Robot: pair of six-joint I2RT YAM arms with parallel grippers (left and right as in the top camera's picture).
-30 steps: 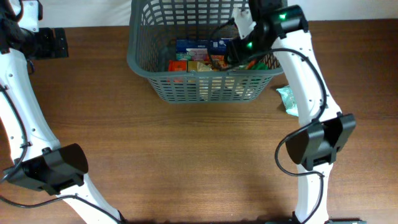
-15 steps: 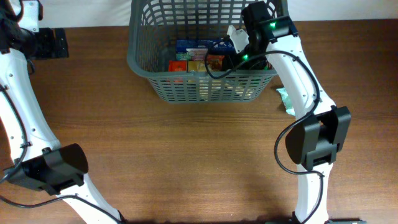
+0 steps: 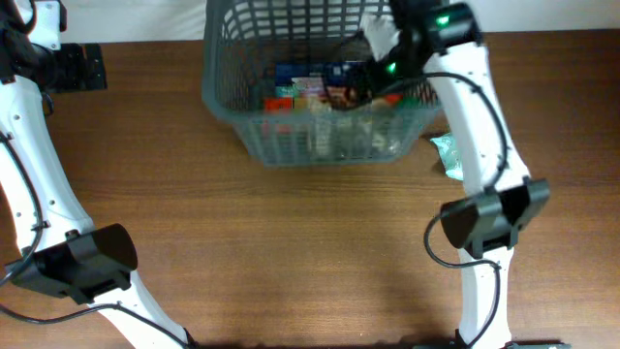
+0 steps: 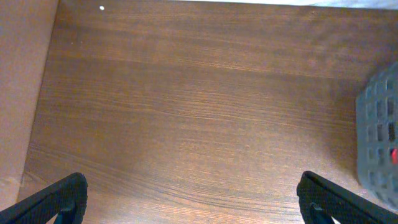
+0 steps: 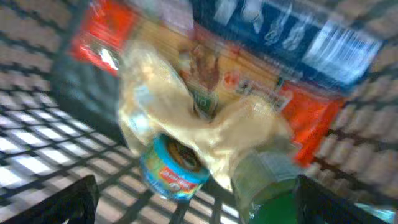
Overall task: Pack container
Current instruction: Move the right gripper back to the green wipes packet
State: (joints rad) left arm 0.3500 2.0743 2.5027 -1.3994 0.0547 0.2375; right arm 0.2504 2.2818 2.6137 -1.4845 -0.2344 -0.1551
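Dark grey plastic lattice basket (image 3: 291,145) sits top centre of the overhead frame, on the brown wooden desk (image 3: 291,252), already part filled. My right pincer (image 5: 205,208) hangs inside it, at the basket's right-hand part. The tips are wide apart at the bottom corners of the wrist frame, with nothing clamped as far as the blur lets me tell. My left pincer (image 4: 199,208) is also spread wide and empty, over bare desk, with the basket's corner at the right edge of its frame.

Step, as I judge it: the placing part of packing, with the right pincer empty over the load. One small crinkly teal packet (image 3: 448,155) lies on the desk just beside the basket's right wall. The likely next move is to lift straight up clear of the rim, then swing down to that packet without catching the lattice.

Right wrist view only, all smeared:
- blue printed pack (image 5: 292,31) upper right
- orange-red pack (image 5: 311,118) under it
- crumpled cream bag (image 5: 186,118) centre
- small round blue-rimmed tin (image 5: 174,165) below
- something green (image 5: 273,196) lower right, cannot tell what

Overhead alone shows both arms.
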